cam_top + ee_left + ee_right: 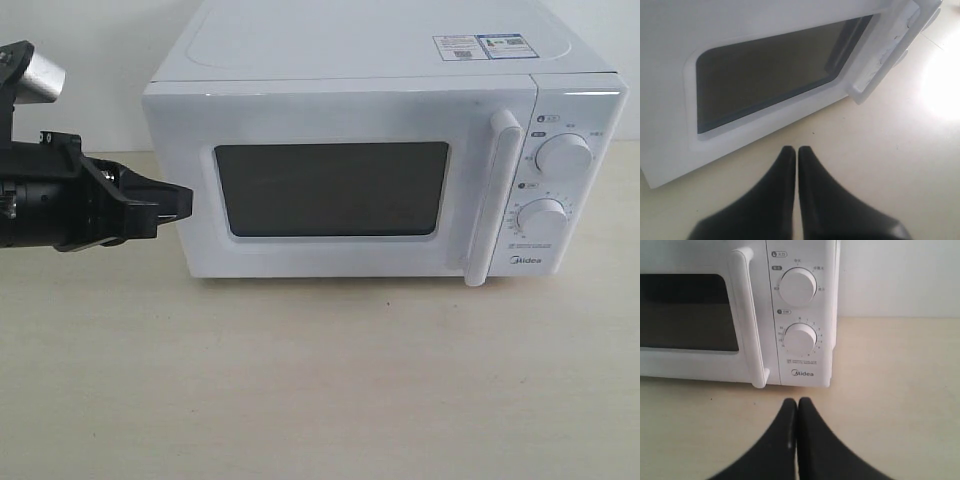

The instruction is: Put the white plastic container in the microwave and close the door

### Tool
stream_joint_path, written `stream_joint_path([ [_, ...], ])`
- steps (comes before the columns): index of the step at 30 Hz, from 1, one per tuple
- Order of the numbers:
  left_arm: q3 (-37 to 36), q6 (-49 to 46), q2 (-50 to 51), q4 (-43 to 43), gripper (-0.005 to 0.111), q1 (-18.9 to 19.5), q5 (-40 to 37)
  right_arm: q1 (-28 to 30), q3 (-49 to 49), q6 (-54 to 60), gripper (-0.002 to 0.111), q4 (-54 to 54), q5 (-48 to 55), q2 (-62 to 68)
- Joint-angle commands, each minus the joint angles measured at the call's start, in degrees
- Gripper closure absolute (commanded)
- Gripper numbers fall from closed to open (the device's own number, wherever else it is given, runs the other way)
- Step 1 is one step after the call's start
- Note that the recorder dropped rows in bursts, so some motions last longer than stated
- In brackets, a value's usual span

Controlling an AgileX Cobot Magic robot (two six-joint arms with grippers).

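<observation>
The white Midea microwave (380, 150) stands at the back of the table with its door (340, 190) shut flush against the body. The door's vertical bar handle (495, 200) sits beside two round dials (562, 155). My left gripper (178, 203) is shut and empty, its black tips just off the door's left edge. In the left wrist view those tips (796, 150) point at the door window (770, 65) from a short way off. My right gripper (797, 401) is shut and empty, high over the table before the dials (799, 339). The white plastic container is out of view.
The beige tabletop (320, 380) stretches in front of the microwave. Stickers (480, 46) lie on the microwave's top. The right arm does not show in the exterior view.
</observation>
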State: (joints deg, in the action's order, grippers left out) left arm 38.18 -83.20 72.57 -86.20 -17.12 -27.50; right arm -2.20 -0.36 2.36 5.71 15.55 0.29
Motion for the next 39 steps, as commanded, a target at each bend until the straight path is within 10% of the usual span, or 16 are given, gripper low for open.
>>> stream_joint_path([
  [1,0.3,-0.4,0.1,-0.3,0.102,-0.1,0.3,0.4,0.4,-0.6,0.109,-0.5,2.5,-0.3],
  [39,0.3,-0.4,0.1,-0.3,0.102,-0.1,0.3,0.4,0.4,-3.7,0.109,2.5,3.4,-0.3],
])
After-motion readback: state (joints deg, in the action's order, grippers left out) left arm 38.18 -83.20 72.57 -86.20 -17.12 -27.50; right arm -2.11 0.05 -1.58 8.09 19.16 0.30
